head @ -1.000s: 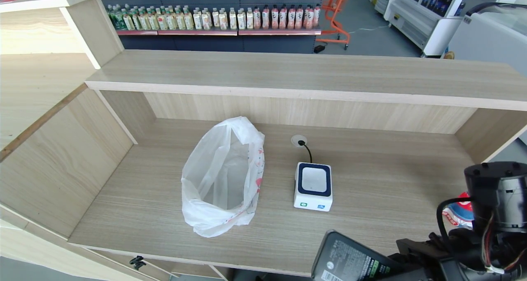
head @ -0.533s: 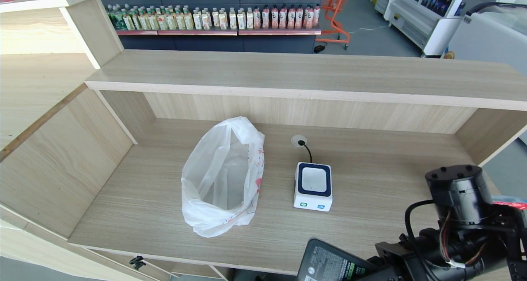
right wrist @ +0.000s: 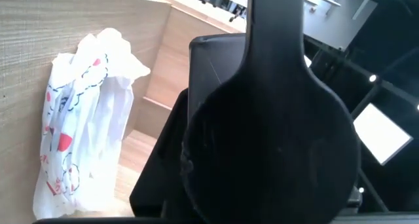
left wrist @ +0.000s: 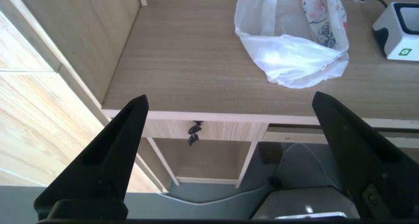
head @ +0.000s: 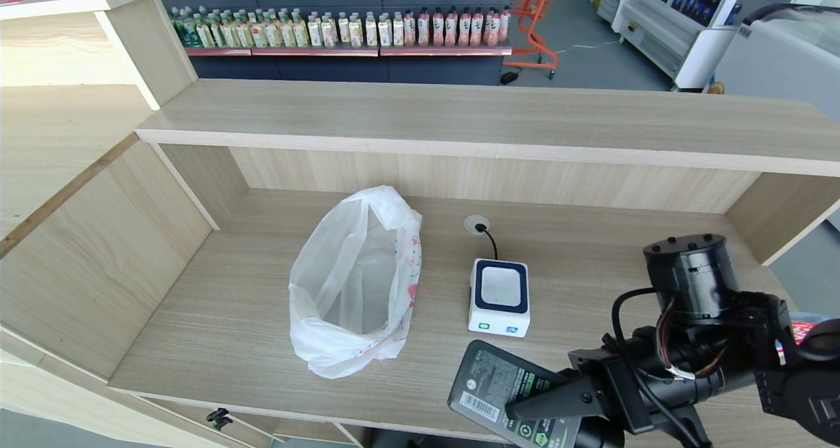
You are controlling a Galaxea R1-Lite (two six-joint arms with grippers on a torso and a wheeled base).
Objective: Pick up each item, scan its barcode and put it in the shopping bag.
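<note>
Head view: the right gripper (head: 548,405) is pinched on a flat black rectangular bottle with a white barcode label (head: 502,395), held above the near edge of the light wooden counter (head: 590,264), near the white box scanner with a dark-framed window (head: 500,297). The label should be turned down over that window and held level. The left gripper (left wrist: 230,101) is spread and empty. Counted: one bottle, one scanner, one white plastic shopping bag (head: 357,284), one partly hidden red packet (head: 799,330).

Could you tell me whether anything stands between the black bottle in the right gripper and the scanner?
Nothing visible does. The right gripper holds the black bottle over the near edge of the counter, and bare counter lies between it and the scanner. The shopping bag sits to the scanner's left, off that path.
</note>
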